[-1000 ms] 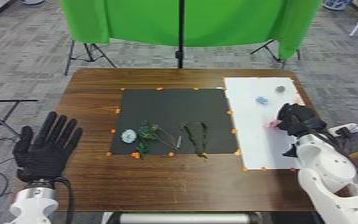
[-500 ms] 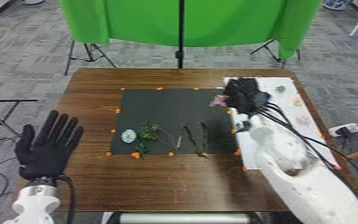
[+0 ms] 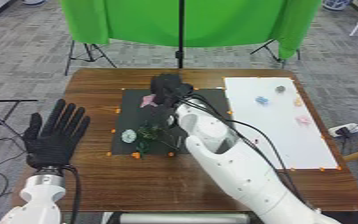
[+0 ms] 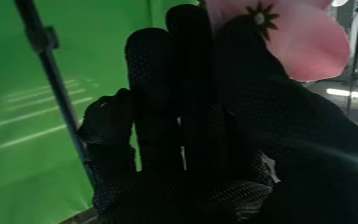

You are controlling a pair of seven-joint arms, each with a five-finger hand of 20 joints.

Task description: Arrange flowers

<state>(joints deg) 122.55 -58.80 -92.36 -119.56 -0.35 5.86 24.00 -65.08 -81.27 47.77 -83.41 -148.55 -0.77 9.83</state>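
Along the left edge of the brown wooden tabletop (image 3: 140,185) the black-gloved left hand (image 3: 55,147) is straight-fingered, and near the far left corner of the black mat (image 3: 131,113) a soft pink flower (image 3: 148,101), probably light, easily creased and best held centrally, is pinched by the black-gloved right hand (image 3: 169,88) just rightward.

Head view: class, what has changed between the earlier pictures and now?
The right hand, pinching the pink flower, moved left from the white sheet to the dark mat. The left hand shifted slightly right. The blue flower stayed put.
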